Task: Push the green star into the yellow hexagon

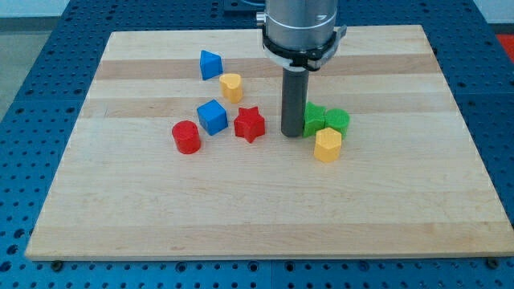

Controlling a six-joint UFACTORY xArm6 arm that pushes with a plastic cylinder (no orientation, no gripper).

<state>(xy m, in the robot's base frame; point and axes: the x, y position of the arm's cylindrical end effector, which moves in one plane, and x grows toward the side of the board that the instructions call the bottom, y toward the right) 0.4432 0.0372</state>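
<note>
Wooden board (265, 217) on a blue perforated bench (32, 48). No writing, brand or label readable anywhere.

My tip (292, 133) is down on the board, just left of the green star (314, 120), touching or nearly so; can't tell if there is a gap. The tool is a plain dark rod with nothing that opens or closes, and it holds nothing.

The green star sits right of centre, partly hidden by the rod on its left side. A second green block (338, 121), shape unclear, sits against the star's right side. The yellow hexagon (327, 145) is just below the two green blocks, close to or touching the star's lower edge.

Left of the tip: red star (250, 124) near the rod, not touching it. Blue cube (213, 116) just left of the red star. Red cylinder (186, 136) at lower left of the cube. Further toward the view's top: a small yellow block (231, 86), shape unclear, and another blue block (210, 64) above-left of it, shape unclear.
</note>
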